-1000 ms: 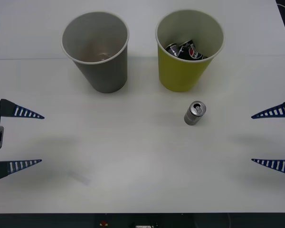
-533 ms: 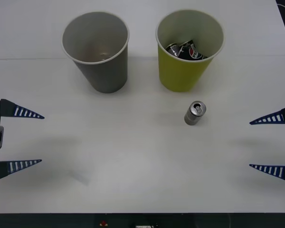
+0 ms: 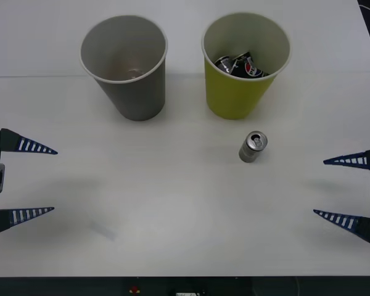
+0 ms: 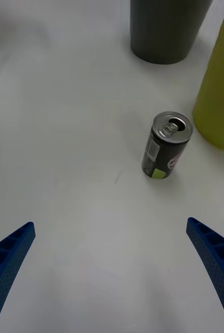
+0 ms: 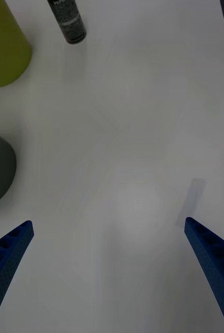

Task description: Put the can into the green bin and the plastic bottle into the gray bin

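Silver-gray, the can (image 3: 253, 147) stands upright on the worktop just in front of the green bin (image 3: 245, 65), right of centre, apart from it. Our right hand (image 3: 348, 191) hangs spread near the right edge; the left hand (image 3: 26, 180), also spread, waits at the left edge. We should bring the right fingers squarely around the can's body, avoiding the bin wall, then lift it clear above the rim.

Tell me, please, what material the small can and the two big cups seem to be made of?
The can looks like metal: shiny silver top with a pull-tab opening and a printed dark label. The green bin and the gray bin look like matte paper cups: rolled rims and pale insides, though a thin coating cannot be ruled out.
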You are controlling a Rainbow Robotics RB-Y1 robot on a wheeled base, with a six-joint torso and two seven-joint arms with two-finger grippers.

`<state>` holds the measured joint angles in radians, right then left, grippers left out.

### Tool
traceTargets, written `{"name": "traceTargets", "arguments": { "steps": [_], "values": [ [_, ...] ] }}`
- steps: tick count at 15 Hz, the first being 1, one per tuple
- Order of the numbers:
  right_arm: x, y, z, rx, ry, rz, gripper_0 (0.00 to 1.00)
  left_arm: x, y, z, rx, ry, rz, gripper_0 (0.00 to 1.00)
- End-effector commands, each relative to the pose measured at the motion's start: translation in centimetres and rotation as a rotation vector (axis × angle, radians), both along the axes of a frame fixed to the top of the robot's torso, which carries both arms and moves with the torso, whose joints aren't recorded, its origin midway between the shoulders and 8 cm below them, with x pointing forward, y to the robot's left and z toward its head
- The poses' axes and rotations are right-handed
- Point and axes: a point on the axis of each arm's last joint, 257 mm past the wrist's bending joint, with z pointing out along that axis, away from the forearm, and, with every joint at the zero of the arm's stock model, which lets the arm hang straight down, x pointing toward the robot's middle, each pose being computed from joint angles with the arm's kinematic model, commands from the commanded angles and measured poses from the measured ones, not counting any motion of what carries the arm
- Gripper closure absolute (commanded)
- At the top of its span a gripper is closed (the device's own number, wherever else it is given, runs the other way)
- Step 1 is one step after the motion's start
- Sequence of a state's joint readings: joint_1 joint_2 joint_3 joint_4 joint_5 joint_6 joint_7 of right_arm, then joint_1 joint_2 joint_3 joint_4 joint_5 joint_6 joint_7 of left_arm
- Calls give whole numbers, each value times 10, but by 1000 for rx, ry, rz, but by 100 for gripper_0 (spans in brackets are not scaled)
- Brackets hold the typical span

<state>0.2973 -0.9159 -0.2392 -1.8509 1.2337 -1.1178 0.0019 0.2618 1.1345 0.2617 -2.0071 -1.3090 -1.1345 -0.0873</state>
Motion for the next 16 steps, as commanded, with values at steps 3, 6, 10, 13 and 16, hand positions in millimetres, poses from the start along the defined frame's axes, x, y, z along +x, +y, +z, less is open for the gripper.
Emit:
{"name": "traceTargets", "arguments": {
  "steps": [3, 6, 10, 13, 16],
  "values": [
    [-1, -8, -17, 139, -31, -31, 0, 0, 0, 0, 0, 0, 0, 0],
    [3, -18, -29, 176, -77, -48, 0, 0, 0, 0, 0, 0, 0, 0],
    [14, -16, -50, 246, -121, -77, 0, 0, 0, 0, 0, 0, 0, 0],
    [20, -10, -66, 297, -137, -82, 0, 0, 0, 0, 0, 0, 0, 0],
    [28, -3, -84, 363, -140, -97, 0, 0, 0, 0, 0, 0, 0, 0]
  ]
}}
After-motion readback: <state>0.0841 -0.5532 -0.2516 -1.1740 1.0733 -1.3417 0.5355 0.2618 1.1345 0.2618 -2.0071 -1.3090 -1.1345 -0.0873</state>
